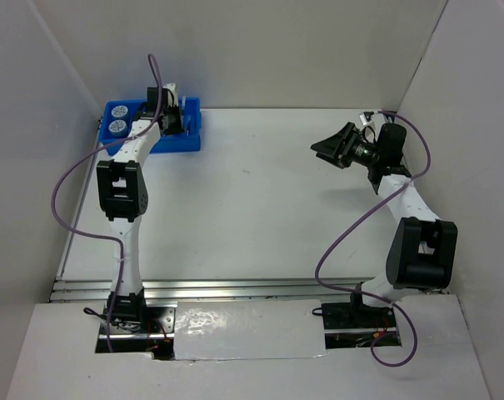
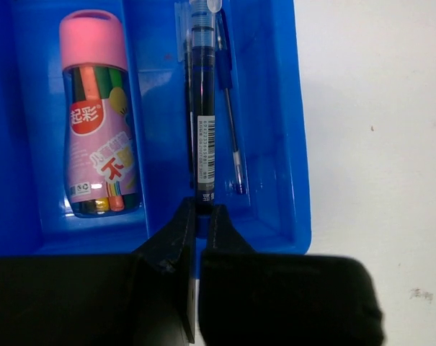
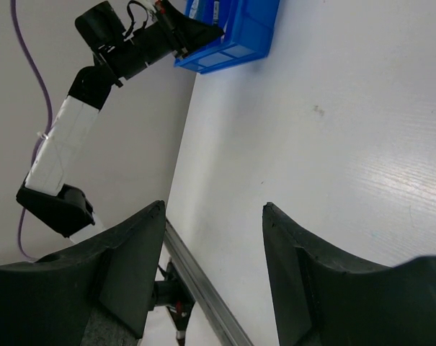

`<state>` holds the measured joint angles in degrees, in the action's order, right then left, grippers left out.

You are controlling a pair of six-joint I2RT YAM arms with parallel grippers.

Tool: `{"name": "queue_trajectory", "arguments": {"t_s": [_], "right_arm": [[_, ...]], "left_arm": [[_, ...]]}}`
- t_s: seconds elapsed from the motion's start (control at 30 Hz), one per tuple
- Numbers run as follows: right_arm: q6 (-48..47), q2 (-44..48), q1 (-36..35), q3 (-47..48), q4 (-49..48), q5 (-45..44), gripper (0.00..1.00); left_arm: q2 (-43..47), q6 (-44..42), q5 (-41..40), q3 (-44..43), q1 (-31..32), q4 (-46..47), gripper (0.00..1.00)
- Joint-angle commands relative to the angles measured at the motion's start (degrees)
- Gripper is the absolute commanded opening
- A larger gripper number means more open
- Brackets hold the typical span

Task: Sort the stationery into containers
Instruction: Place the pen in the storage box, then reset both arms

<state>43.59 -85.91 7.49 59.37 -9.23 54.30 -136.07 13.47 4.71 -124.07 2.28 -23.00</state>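
The bright blue tray (image 2: 275, 108) fills the left wrist view and sits at the table's far left (image 1: 191, 140). One compartment holds a pink-capped tube of coloured pens (image 2: 96, 122). The one beside it holds a dark blue pen (image 2: 202, 108) and a thin blue pen (image 2: 228, 108). My left gripper (image 2: 202, 209) is over the tray's near wall, shut and empty by the dark pen's near end. Two round tape rolls (image 1: 118, 119) lie in the tray's left part. My right gripper (image 3: 214, 209) hangs open and empty above the table at the far right (image 1: 331, 146).
White walls enclose the table at the back and both sides. A metal rail (image 1: 235, 289) runs along the near edge. The left arm's purple cable (image 1: 68, 179) loops out to the left. In the right wrist view the tray (image 3: 236, 36) shows far off.
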Motion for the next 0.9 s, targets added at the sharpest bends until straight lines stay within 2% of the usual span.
{"name": "queue_trajectory", "arguments": {"t_s": [0.0,0.07,0.17,0.2,0.27,0.3,0.33,0.53,0.63,0.73,0.8,0.83,0.87], "right_arm": [[-1.14,1.01,-0.02,1.36,-0.35,1.07,0.63],[-0.97,0.57,-0.10,1.45,-0.43,1.24,0.63],[-0.97,0.13,-0.28,1.62,-0.43,1.42,0.63],[-0.97,-0.05,-0.37,1.71,-0.52,1.51,0.63],[-1.23,0.04,-0.54,1.97,-0.35,1.42,0.63],[-1.32,-0.05,-0.63,1.97,-0.26,1.42,0.63],[-1.41,-0.14,-0.72,2.15,-0.17,1.51,0.63],[-2.28,0.39,-1.07,2.94,0.62,1.51,0.62],[-4.38,1.18,-1.07,3.90,2.63,0.98,0.61],[-10.16,2.67,-0.89,5.66,7.90,-0.33,0.61],[-18.14,4.33,-0.63,7.58,15.69,-1.91,0.60],[-21.50,4.87,-0.63,8.38,18.78,-4.10,0.60],[-25.10,5.48,-0.72,9.09,22.38,-6.03,0.61]], "left_arm": [[-1.04,-1.00,1.18,-2.32,0.00,1.47,0.10],[-1.21,-1.17,1.44,-2.23,0.00,1.65,0.16],[-1.30,-1.17,1.53,-2.49,0.09,1.91,0.32],[-1.22,-1.08,1.36,-2.49,0.09,2.00,0.43],[-0.78,-0.99,1.44,-2.84,0.09,2.17,0.51],[-0.60,-0.91,1.44,-3.02,0.00,2.17,0.60],[-0.16,-0.73,1.36,-3.19,0.09,2.52,0.62],[9.57,1.37,3.11,-1.09,-0.53,9.71,0.62],[16.50,2.78,4.34,1.11,-0.53,13.06,0.55],[23.71,0.59,5.13,5.14,0.09,11.86,0.49],[29.51,-3.18,6.27,10.30,0.44,9.57,0.60],[31.63,-4.41,6.28,12.60,0.70,7.12,0.86],[34.01,-6.95,6.62,15.67,0.88,6.31,0.99]]}}
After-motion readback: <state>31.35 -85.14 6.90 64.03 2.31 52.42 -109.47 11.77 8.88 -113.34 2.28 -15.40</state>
